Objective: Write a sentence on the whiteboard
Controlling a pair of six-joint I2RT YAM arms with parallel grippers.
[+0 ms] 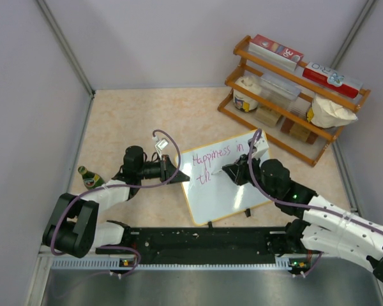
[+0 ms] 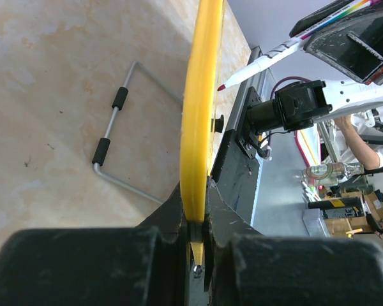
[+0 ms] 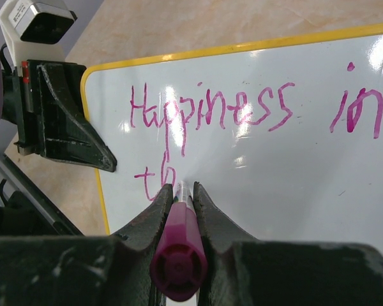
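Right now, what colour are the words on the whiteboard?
Pink-purple, like the marker. The words on the whiteboard show best in the right wrist view.

Your table (image 1: 127, 121) is a pale, beige-mottled surface walled on three sides. The whiteboard (image 1: 233, 185) sits near its middle, with two black clip feet (image 1: 209, 224) along the near edge. At the far right corner you have a wooden rack (image 1: 242, 48) standing at an angle to the walls. By the left wall, a green bottle (image 1: 89, 177) seems to stand upright. In the left wrist view, a bent wire bar (image 2: 112, 137) with two black grips props up the board from behind.
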